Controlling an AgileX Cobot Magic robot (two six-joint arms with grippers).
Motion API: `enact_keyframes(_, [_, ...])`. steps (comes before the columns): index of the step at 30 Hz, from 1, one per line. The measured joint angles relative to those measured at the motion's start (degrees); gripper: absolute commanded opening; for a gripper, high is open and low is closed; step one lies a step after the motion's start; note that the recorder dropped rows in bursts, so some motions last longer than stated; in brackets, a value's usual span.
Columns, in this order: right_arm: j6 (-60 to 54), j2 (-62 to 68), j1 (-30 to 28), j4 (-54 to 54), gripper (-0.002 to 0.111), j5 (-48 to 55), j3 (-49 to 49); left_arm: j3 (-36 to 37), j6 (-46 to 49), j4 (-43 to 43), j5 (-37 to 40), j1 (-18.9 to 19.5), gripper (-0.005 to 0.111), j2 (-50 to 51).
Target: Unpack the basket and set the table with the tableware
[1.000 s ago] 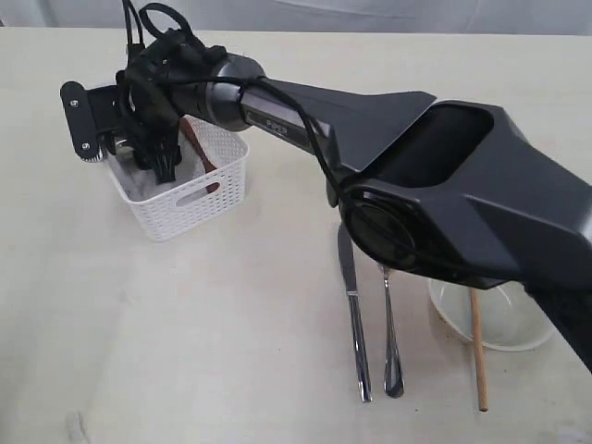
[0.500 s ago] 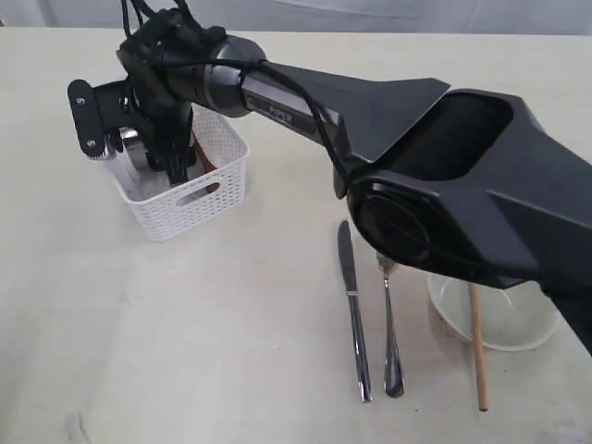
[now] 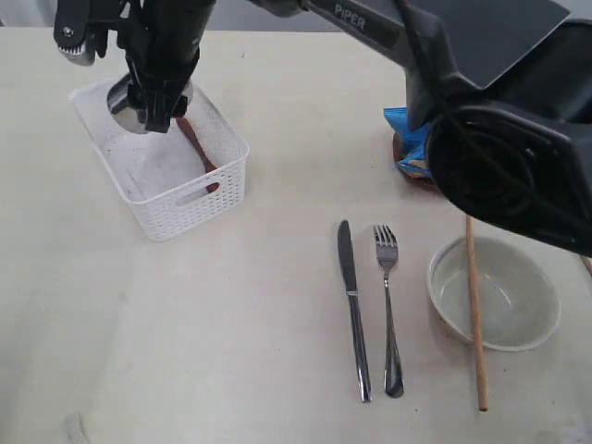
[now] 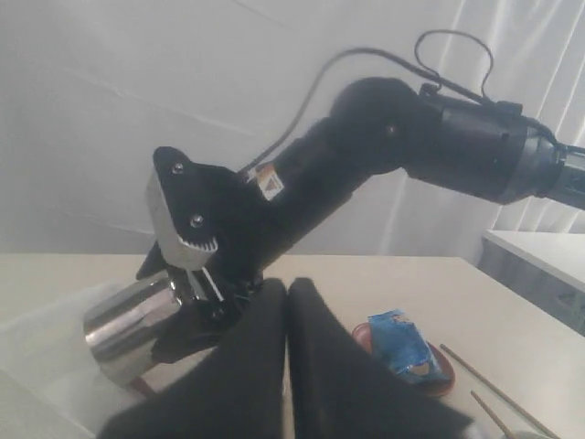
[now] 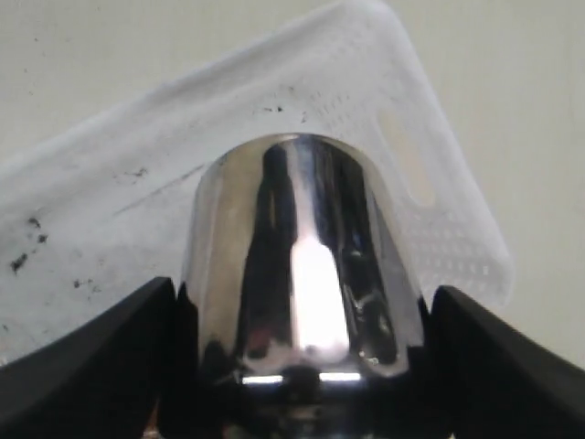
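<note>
Now the right claw [image 5: 300, 366] is spread wide around the shiny steel cup [image 3: 125, 100], holding it tipped over the basket [image 3: 199, 199] (the left claw [image 4: 285, 366] is pinched shut, empty). I think the cup is hard, light and slippery, so its round sides need a firm squeeze.

I count one basket [image 3: 185, 208], one steel cup [image 5: 302, 247], one wooden spoon [image 3: 196, 148], one knife [image 3: 351, 296], one fork [image 3: 388, 305], one bowl [image 3: 513, 301], one brown plate [image 4: 445, 381], one blue snack bag [image 4: 402, 343] and two chopsticks [image 3: 474, 314].
</note>
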Motion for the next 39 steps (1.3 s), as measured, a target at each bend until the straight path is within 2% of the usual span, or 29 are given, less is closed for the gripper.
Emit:
enact_keyframes(9, [0.0, -6.4, -7.1, 15.5, -0.001, 3.9, 0.0, 0.0, 0.0, 0.0, -1.9, 0.0, 0.000, 0.0])
enact_keyframes(13, [-1.3, -7.9, -8.1, 18.5, 0.000, 7.1, 0.0, 1.5, -0.6, -4.2, -9.2, 0.0, 0.000, 2.1])
enact_keyframes(18, [-1.9, -11.7, -7.9, 21.3, 0.000, 8.6, 3.4, 4.6, -1.6, -12.6, -18.3, 0.0, 0.000, 10.6])
enact_keyframes(22, [-3.1, -16.8, -7.9, 21.7, 0.000, 7.1, 10.9, 3.3, -4.8, -11.0, -23.0, 0.0, 0.000, 18.7])
enact_keyframes(24, [-4.4, -19.8, -7.9, 22.6, 0.000, 5.0, 15.4, 2.4, -9.7, -7.0, -25.9, 0.0, 0.000, 24.4])
enact_keyframes(26, [-5.4, -23.4, -7.9, 24.1, 0.000, 2.1, 20.2, 2.2, -19.1, -0.8, -28.5, 0.0, 0.000, 30.9])
enact_keyframes(30, [-6.5, -29.5, -7.9, 25.1, 0.000, -5.2, 30.2, 2.2, -47.3, 24.7, -36.4, 0.1, 0.000, 42.0])
enact_keyframes(32, [-6.9, -31.9, -7.9, 25.1, 0.000, -7.7, 34.4, 2.0, -56.8, 34.1, -42.0, 0.1, 0.000, 45.9])
enact_keyframes(35, [-7.6, -34.2, -7.9, 24.9, 0.000, -9.4, 39.0, 1.2, -62.4, 37.7, -45.2, 0.2, 0.000, 49.5])
enact_keyframes(39, [-9.1, -35.8, -7.9, 24.9, 0.000, -9.9, 42.9, -0.4, -65.2, 40.1, -46.9, 0.2, 0.000, 53.0])
